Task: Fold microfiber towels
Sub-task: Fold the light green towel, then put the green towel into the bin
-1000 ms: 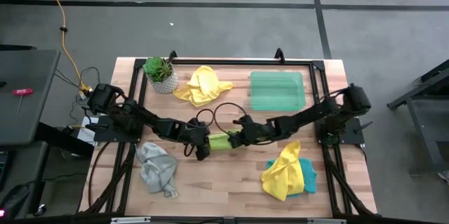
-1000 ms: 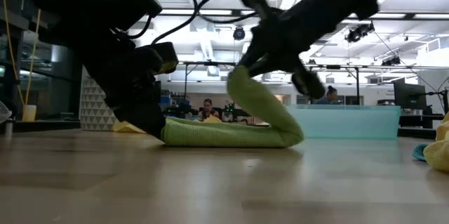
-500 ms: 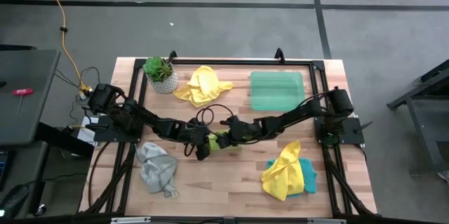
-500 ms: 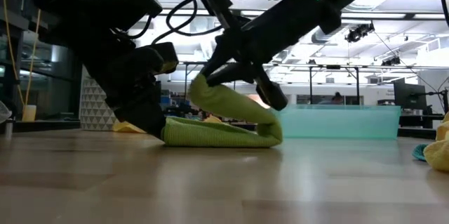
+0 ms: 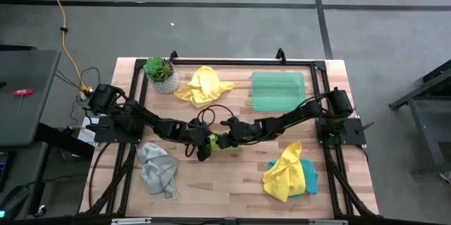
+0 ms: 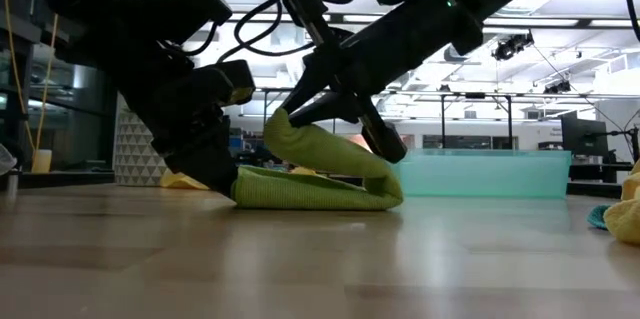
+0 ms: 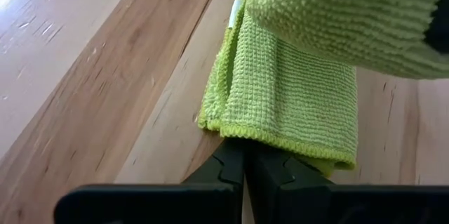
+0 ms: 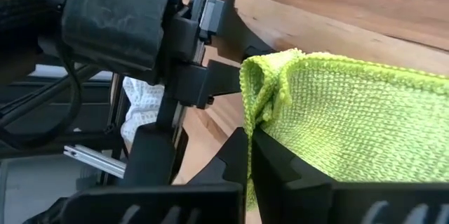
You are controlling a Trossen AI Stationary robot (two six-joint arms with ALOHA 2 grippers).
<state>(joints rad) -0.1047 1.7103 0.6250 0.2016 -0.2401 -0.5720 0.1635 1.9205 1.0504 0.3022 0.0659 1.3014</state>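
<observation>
Near the table's centre, my right gripper (image 6: 290, 119), clamped on the free edge of the lime green towel (image 6: 320, 174), has carried that edge from the 3 o'clock side over toward 9 o'clock since a second ago; the flap now arches low above the bottom layer. My left gripper (image 6: 225, 184) stays closed on the towel's 9 o'clock end, pinning it to the table (image 5: 232, 175). I judge the fold nearly complete: edges almost meet. Yellow towel (image 5: 204, 85) at 12 o'clock, grey towel (image 5: 158, 168) at 8, yellow-and-teal towels (image 5: 287, 172) at 4 remain crumpled.
</observation>
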